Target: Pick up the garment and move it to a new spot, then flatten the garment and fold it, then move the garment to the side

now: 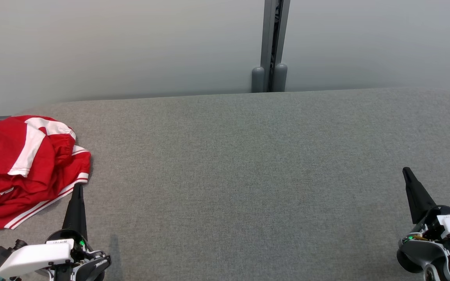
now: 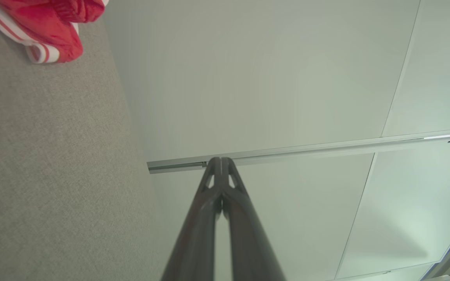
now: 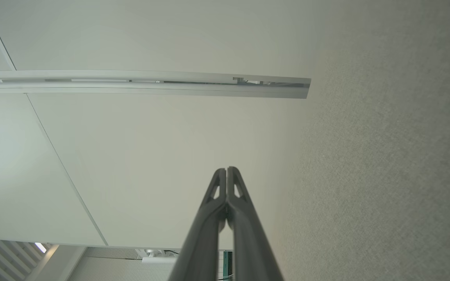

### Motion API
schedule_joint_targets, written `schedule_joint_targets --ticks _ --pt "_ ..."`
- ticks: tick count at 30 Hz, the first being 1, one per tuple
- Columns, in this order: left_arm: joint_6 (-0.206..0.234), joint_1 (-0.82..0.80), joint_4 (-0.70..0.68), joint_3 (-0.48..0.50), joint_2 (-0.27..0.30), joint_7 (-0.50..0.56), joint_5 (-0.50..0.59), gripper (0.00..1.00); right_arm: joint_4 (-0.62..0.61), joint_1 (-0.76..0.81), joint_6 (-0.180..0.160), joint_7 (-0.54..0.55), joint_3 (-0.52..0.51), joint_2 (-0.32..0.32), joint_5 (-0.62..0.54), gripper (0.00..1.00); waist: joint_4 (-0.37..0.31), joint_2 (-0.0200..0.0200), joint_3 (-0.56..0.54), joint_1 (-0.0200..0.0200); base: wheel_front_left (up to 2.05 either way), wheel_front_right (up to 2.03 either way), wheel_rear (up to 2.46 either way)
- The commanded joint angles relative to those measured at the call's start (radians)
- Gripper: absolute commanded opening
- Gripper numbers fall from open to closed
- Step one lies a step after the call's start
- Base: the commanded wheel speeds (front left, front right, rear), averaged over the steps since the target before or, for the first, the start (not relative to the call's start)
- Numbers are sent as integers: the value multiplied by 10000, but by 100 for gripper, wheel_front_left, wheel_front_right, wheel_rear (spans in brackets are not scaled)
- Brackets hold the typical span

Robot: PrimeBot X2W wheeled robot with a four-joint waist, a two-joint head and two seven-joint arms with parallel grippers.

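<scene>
The garment [image 1: 22,168] is a red piece with white stripes, lying crumpled in a heap at the far left of the grey table [image 1: 248,175]. A corner of the garment [image 2: 49,27] shows at the top left of the left wrist view. My left gripper [image 1: 78,187] stands shut at the lower left, its tip just right of the garment's striped hem and holding nothing. In the left wrist view the left gripper [image 2: 221,160] has its fingers pressed together. My right gripper [image 1: 406,170] is shut and empty at the lower right, far from the garment, and the right gripper [image 3: 227,169] points toward the wall.
A pale wall [image 1: 131,47] rises behind the table's far edge, with a grey vertical post [image 1: 270,47] at its middle. The table's fabric surface stretches wide between the two grippers.
</scene>
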Motion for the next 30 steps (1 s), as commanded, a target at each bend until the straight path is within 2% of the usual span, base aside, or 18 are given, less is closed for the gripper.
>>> schedule_joint_targets --ticks 1,22,23,30 --pt "-43 -151 -18 14 30 -6 -7 0 27 -39 10 -2 -34 -62 -9 0 0 -1 0 0 0 0 0" --pt "-43 -152 -18 14 30 -6 -7 0 26 -39 10 -2 -34 -63 -9 0 0 -1 0 0 0 0 0" --pt "0 0 0 0 0 0 0 100 -2 0 0 0 0 -2 0 100 0 -1 0 0 0 0 0" --pt "9 -116 135 -79 -15 -45 46 100 -17 19 -1 -211 79 34 -128 100 0 -1 9 0 0 0 0"
